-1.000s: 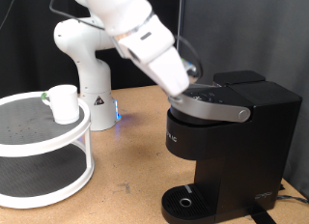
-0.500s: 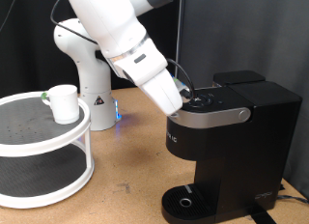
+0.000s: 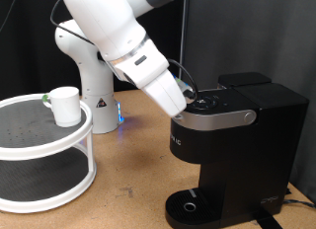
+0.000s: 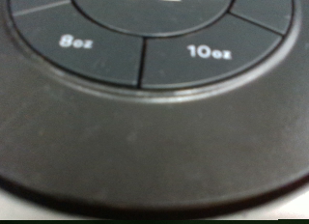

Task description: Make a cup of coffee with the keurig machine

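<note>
Black keurig machine (image 3: 232, 140) sits at the exterior view's right, lid shut, silver-grey handle (image 3: 222, 116) arched across its front, round drip tray (image 3: 190, 206) at base w/ nothing on it; white arm slants down from the top-left, gripper (image 3: 190, 99) pressed close to the machine's top, beside the round button panel (image 4: 154, 50); fingers hidden, so can't tell how the jaws stand. Wrist view is filled by that panel, close up and blurred; "8oz" and "10oz" segments readable. White cup (image 3: 64, 105) stands on upper tier of a round white shelf stand (image 3: 44, 175) at the left, well apart from machine & gripper.
</note>
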You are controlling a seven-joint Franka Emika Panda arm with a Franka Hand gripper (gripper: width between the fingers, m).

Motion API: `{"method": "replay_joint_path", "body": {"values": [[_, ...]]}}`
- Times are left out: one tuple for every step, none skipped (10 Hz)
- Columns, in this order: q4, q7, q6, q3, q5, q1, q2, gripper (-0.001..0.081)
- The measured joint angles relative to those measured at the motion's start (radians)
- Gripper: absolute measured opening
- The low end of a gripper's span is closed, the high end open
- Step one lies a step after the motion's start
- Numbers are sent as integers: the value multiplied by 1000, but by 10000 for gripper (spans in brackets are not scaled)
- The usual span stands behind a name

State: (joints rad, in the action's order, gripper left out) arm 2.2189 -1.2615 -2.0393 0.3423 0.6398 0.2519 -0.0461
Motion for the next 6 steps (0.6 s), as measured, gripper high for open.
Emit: {"method": "replay_joint_path", "body": {"values": [[0,-13,10,4,10,-1,-1,0],[0,-18,25,10,18,-1,-3,0],[0,-21,41,15,25,-2,-8,0],[-1,-22,52,19,29,-4,-14,0],[-1,-22,62,26,35,-5,-21,0],[-1,-25,64,30,56,-7,-30,0]]}}
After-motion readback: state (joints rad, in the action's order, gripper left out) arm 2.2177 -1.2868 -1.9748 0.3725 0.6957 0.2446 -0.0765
